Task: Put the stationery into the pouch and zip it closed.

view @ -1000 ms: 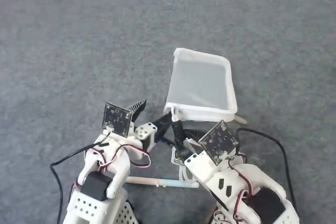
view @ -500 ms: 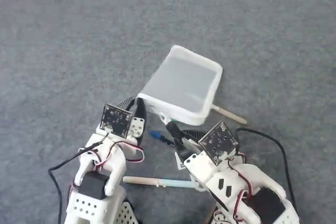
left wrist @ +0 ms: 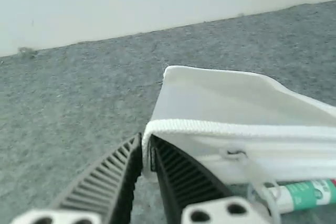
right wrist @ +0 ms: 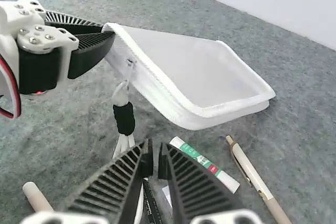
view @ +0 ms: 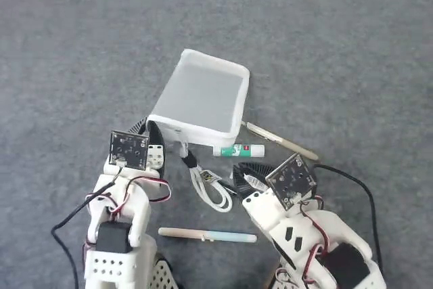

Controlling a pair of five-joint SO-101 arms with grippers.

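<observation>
The left gripper (left wrist: 146, 142) is clamped on the near corner of the white pouch (view: 199, 99), which lies mid-table. The right gripper (right wrist: 154, 153), jaws together and apparently empty, hovers by the glue stick (view: 238, 150) at the pouch's five o'clock. It's best to hold that corner firm, open wide, and grasp the stick mid-length.

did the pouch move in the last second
Yes. The pouch, pinched at its corner by the left hand, has slid leftward in the high view, judged against the pale pen near the arms.
</observation>
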